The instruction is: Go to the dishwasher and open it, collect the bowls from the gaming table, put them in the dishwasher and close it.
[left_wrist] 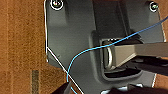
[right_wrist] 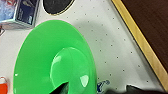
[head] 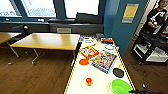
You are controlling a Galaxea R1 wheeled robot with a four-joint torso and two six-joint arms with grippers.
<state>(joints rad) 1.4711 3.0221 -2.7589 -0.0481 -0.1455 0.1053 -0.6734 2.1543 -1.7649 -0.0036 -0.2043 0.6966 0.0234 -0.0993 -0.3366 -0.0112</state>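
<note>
Blown-out windows (head: 37, 7) backlight room, soft blur, glossy bowl (right_wrist: 55, 62) glare

You have two bowls on the gaming table (head: 75, 76): one green bowl (head: 120, 86), one whitish bowl (head: 84, 61). One orange cup (head: 88, 81). One black paddle (head: 118, 72). Two game boxes: one red box (head: 89, 51), one blue box (head: 104, 60) (touching each other). Two wooden tables: a large table (head: 48, 40) and a side table (head: 6, 36). One person (head: 156, 17).
</note>
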